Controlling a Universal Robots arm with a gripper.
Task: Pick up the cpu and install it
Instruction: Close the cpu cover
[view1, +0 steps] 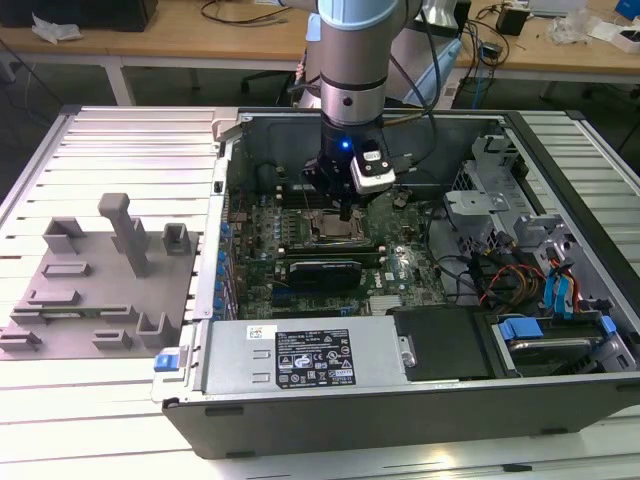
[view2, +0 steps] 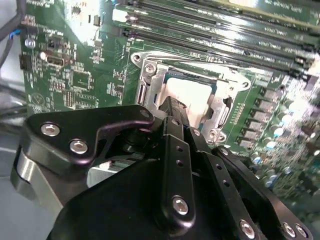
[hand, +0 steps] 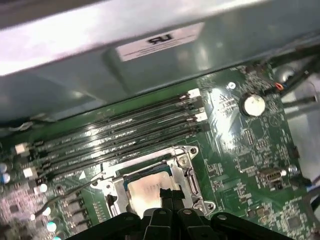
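**A:** Cpu (view1: 335, 232) position, exterior view?
**B:** Seated in the socket (view1: 316, 236) of the open computer case (view1: 400, 420). The fingers (view1: 345, 208) are just above it. Slatted bench (view1: 130, 140) underneath.
**A:** Second wrist view?
**B:** Fingers (view2: 172, 107) drawn together, gripping nothing, tips over the cpu (view2: 192, 92).
**A:** First wrist view?
**B:** Same. White label (hand: 155, 45) on the case wall, print illegible.

Open computer case (view1: 400, 418), green motherboard (view2: 90, 75), power supply (view1: 300, 357), grey fixture block (view1: 100, 290)
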